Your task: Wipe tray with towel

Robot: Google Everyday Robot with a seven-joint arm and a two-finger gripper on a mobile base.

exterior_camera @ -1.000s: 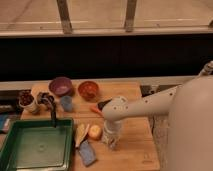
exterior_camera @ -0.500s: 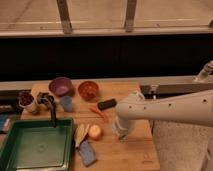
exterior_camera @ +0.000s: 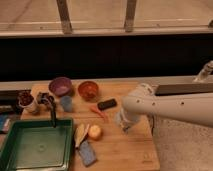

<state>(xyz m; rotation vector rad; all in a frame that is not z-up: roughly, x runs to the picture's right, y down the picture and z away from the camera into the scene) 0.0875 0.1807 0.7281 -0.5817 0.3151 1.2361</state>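
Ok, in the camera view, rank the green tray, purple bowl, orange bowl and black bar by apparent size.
1. green tray
2. purple bowl and orange bowl, too alike to split
3. black bar
The gripper hangs over the wooden board, right of the black bar.

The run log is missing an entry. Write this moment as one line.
gripper: shut, above wooden board, right of tray | towel: beside green tray, not held | wiping: not begun

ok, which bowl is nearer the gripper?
The orange bowl, right of the purple bowl; the gripper hangs over the wooden board, on its right side.
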